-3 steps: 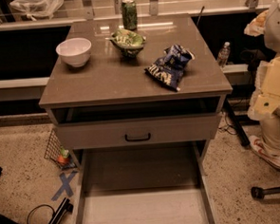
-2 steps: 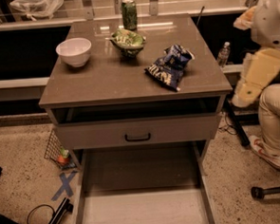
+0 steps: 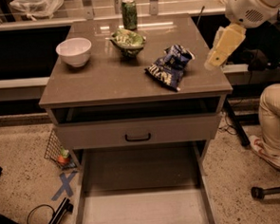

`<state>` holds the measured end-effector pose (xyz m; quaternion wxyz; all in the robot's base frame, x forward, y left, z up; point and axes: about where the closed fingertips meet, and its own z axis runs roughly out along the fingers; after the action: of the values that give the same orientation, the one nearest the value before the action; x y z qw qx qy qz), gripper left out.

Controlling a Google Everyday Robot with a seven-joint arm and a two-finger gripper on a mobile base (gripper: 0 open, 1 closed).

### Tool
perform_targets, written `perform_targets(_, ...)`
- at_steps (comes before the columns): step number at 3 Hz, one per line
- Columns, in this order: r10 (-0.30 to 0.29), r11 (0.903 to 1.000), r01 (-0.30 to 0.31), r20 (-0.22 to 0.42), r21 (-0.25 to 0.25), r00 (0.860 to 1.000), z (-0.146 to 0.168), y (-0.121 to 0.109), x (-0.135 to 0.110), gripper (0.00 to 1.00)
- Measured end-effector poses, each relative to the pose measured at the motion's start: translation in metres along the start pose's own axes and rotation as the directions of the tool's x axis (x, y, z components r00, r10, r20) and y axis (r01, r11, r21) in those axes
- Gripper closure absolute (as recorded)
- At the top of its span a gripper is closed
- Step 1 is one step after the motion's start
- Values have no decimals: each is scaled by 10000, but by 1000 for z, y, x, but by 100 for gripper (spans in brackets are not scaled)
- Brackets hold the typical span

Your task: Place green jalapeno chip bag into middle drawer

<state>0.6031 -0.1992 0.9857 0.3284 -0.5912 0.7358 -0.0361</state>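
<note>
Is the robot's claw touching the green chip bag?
Apart. The camera view shows the gripper at the right edge of the table, with the dark blue chip bag lying between it and the green jalapeno chip bag.

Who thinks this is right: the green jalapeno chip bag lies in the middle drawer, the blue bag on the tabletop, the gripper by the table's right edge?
No: the camera view shows the green jalapeno chip bag on the tabletop, not in the middle drawer. The blue bag is there too, the gripper by the right edge.

green chip bag, dark blue bag, yellowish claw at table's right edge.
</note>
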Motion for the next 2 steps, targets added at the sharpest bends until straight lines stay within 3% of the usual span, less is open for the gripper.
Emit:
perform_targets(1, 101, 9983, -114, 240, 579, 9997, 11, -41, -11, 0)
perform_targets(2, 100, 9981, -120, 334, 608, 9994, 15, -43, -13, 0)
